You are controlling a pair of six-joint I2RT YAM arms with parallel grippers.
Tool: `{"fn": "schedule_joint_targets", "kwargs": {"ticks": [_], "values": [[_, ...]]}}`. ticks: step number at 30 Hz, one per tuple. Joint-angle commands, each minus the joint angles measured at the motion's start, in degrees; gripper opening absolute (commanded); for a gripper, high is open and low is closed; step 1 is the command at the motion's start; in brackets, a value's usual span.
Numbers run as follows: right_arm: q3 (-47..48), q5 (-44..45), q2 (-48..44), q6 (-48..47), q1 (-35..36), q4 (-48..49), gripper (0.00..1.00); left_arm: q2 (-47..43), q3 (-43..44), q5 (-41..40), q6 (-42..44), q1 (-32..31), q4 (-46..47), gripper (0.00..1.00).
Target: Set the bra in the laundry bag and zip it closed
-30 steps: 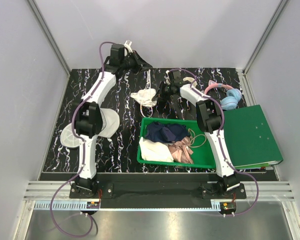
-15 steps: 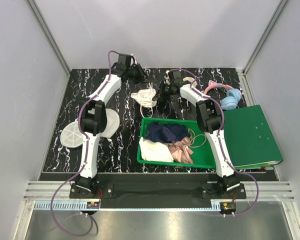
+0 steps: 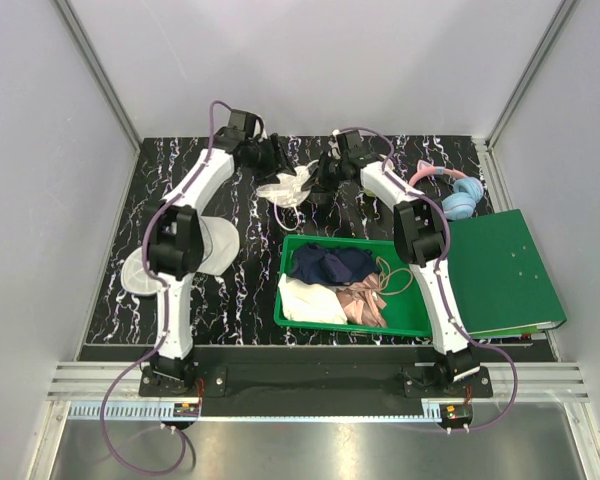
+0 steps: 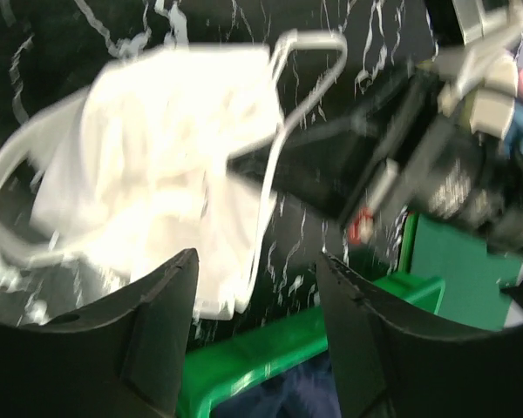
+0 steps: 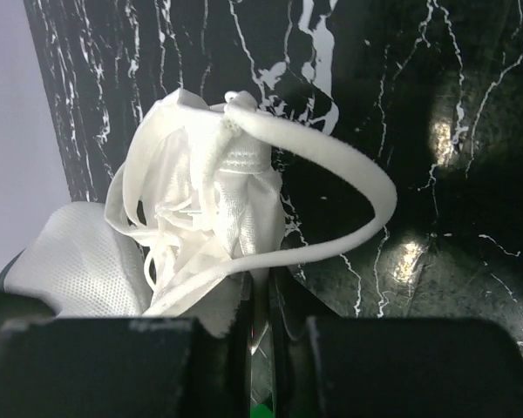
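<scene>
The cream-white bra (image 3: 286, 188) lies bunched on the black marble table at the back middle, between the two grippers. My right gripper (image 3: 323, 186) is shut on its fabric from the right; in the right wrist view the jaws (image 5: 261, 300) pinch the cloth while the bra (image 5: 200, 192) and a looping strap spread ahead. My left gripper (image 3: 272, 157) is just behind and left of the bra, open. In the left wrist view its fingers (image 4: 254, 300) stand wide with nothing between them and the blurred bra (image 4: 157, 157) sits beyond. The laundry bag (image 3: 140, 272) lies open at the left, partly under the left arm.
A green bin (image 3: 283, 272) of dark, cream and pink clothes sits at the front middle; its rim (image 4: 270, 348) shows close under the left fingers. A green binder (image 3: 500, 270) lies at the right. Pink and blue headphones (image 3: 452, 196) rest at the back right.
My left gripper has come down from the back edge to beside the bra and has opened. The bra has shifted slightly toward the back with the right gripper.
</scene>
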Motion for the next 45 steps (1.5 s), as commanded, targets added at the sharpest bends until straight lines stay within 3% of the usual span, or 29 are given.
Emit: {"fn": "schedule_joint_targets", "kwargs": {"ticks": [1,7,11,25,32,35,36,39,42,43,45], "values": [[4.5,1.2,0.3,1.0,-0.4,-0.4,0.08,-13.8,-5.5,-2.9,5.1,0.3,-0.2,0.63],[7.7,0.8,3.3,3.8,-0.3,-1.1,0.07,-21.4,-26.4,0.8,1.2,-0.2,4.0,0.66],[9.6,0.1,4.2,4.7,-0.4,-1.1,0.07,-21.8,-35.2,2.4,-2.8,-0.5,14.3,0.7],[6.6,-0.6,2.4,4.4,-0.2,-1.0,0.07,-6.8,-27.3,-0.8,-6.4,-0.9,18.7,0.63],[6.7,-0.9,2.0,4.2,-0.1,-1.1,0.06,-3.7,-25.0,-4.7,-6.6,-0.6,15.2,0.57],[6.6,-1.0,1.8,4.1,-0.1,-1.0,0.06,-2.7,-24.7,-5.0,-6.5,-0.4,14.5,0.51],[6.5,-1.0,1.8,4.1,0.1,-1.0,0.06,-2.5,-24.4,-5.5,-6.5,-0.3,14.0,0.42],[6.0,-1.1,1.3,3.6,0.1,-0.9,0.06,-2.5,-24.5,-6.7,-5.8,0.1,13.1,0.34],[5.2,-1.1,0.6,3.0,0.1,-1.0,0.05,-2.7,-23.2,-7.6,-3.6,0.1,11.6,0.15],[4.8,-0.9,0.4,2.6,0.1,-1.0,0.05,-3.2,-22.5,-7.8,-2.8,0.1,9.7,0.04],[4.3,-0.9,0.0,2.2,0.1,-1.0,0.05,-4.6,-21.4,-9.3,-0.9,0.0,7.6,0.0]]}}
